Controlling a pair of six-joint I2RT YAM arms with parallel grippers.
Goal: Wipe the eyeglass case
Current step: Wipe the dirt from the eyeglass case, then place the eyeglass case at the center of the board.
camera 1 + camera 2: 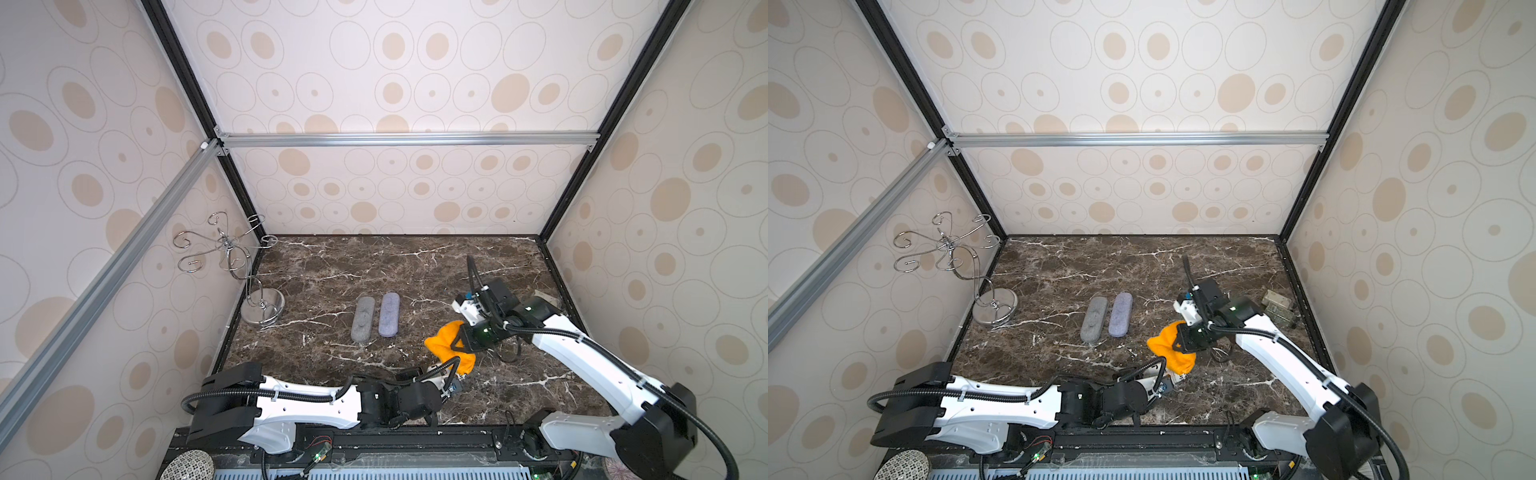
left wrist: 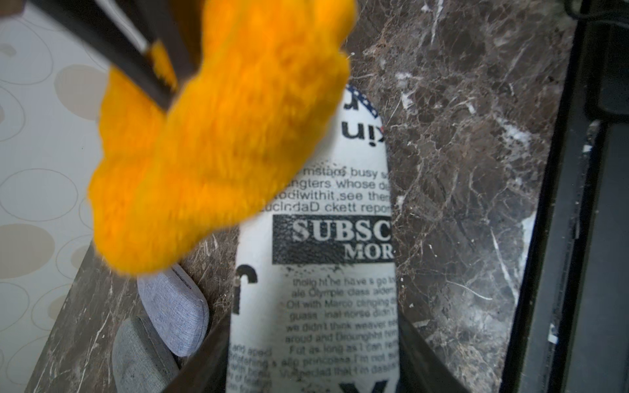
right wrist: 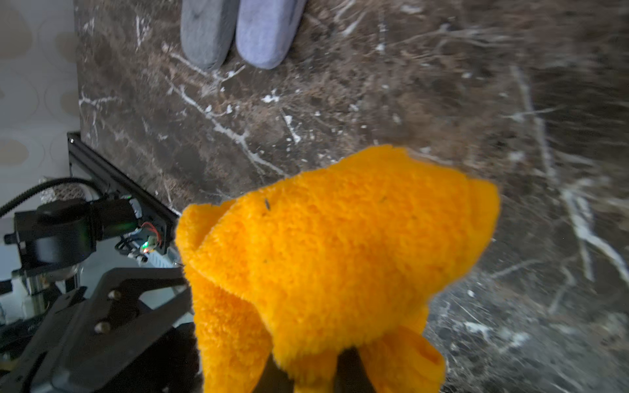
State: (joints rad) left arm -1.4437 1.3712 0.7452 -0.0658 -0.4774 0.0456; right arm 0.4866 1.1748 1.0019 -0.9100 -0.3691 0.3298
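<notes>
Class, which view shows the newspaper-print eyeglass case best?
Left wrist view: the newspaper-print eyeglass case is close, print readable, orange cloth over one end. In both top views and the right wrist view it is almost wholly hidden.

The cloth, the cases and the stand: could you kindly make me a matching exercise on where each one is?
Things:
1. orange cloth
2. newsprint case
3. grey case
4. wire stand

Places:
A. gripped in the left tool
B. lying beside the lilac case
C. gripped in the right tool
D. standing at the table's left edge

Pairs: 1-C, 2-A, 3-B, 4-D
</notes>
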